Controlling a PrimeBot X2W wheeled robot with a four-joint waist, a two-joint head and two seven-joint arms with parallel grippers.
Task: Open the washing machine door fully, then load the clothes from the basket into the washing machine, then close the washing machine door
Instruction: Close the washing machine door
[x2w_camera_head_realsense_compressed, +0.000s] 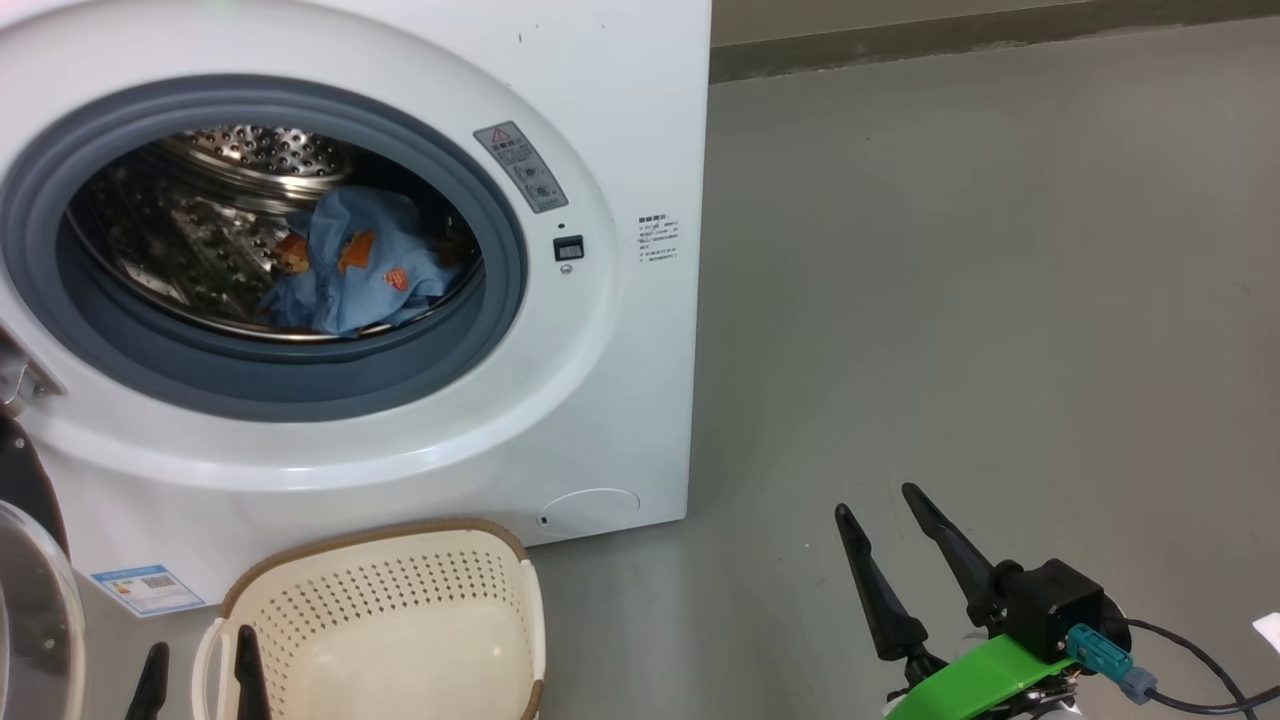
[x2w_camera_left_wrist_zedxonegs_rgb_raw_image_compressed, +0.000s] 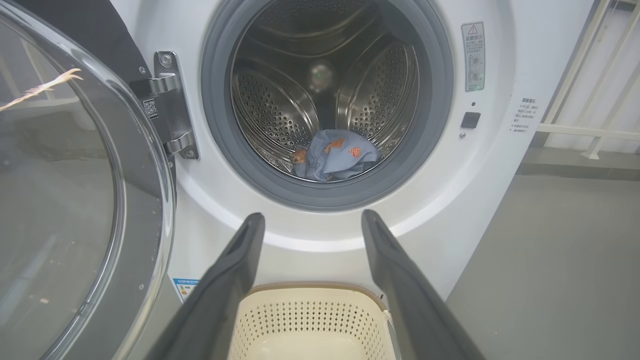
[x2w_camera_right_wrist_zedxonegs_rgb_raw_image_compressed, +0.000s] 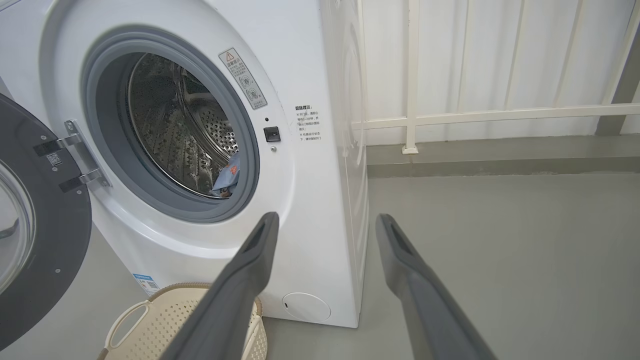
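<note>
The white washing machine (x2w_camera_head_realsense_compressed: 600, 380) stands with its round black door (x2w_camera_left_wrist_zedxonegs_rgb_raw_image_compressed: 75, 200) swung wide open to the left on its hinge. Light blue clothes (x2w_camera_head_realsense_compressed: 350, 265) with orange-brown prints lie low in the steel drum, and they also show in the left wrist view, clothes (x2w_camera_left_wrist_zedxonegs_rgb_raw_image_compressed: 335, 155). The cream basket (x2w_camera_head_realsense_compressed: 400, 630) sits on the floor in front of the machine, and nothing shows inside it. My left gripper (x2w_camera_head_realsense_compressed: 200, 670) hangs open just above the basket's near left side. My right gripper (x2w_camera_head_realsense_compressed: 880, 510) is open over bare floor to the machine's right.
Grey floor (x2w_camera_head_realsense_compressed: 1000, 300) stretches to the right of the machine. A white railing (x2w_camera_right_wrist_zedxonegs_rgb_raw_image_compressed: 450, 115) runs along a low kerb behind it. A cable (x2w_camera_head_realsense_compressed: 1190, 680) trails from my right wrist.
</note>
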